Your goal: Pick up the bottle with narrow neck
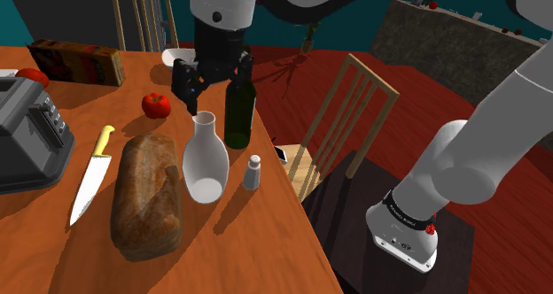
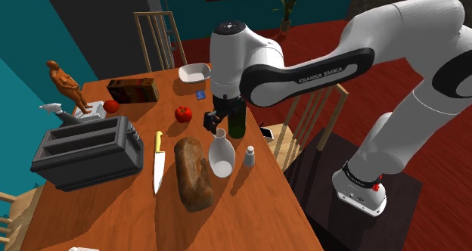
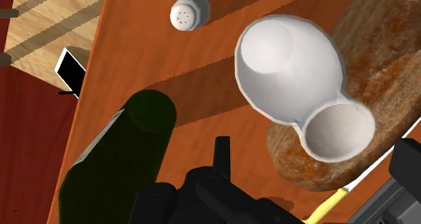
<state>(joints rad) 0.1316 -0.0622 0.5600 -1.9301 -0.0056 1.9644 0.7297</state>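
You are looking into a home dining room: a table (image 1: 239,248) carrying toaster (image 1: 27,133), bread loaf (image 1: 146,195), knife (image 1: 91,181), chair (image 1: 306,170) standing beside

Inspector: Count on the table (image 1: 230,248)?
Clerk: Dark bottle (image 1: 239,115), one. White vase (image 1: 205,155), one. Shaker (image 1: 253,173), one. Loaf (image 1: 147,195), one. Knife (image 1: 91,175), one. Toaster (image 1: 31,128), one. Bowl (image 2: 194,73), one. Tomatoes (image 1: 157,104), two.
Inspector: Chairs (image 2: 155,38)?
Clerk: Three.

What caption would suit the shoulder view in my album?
Open claw poised over a white vase, beside a green bottle, loaf and knife on a table.
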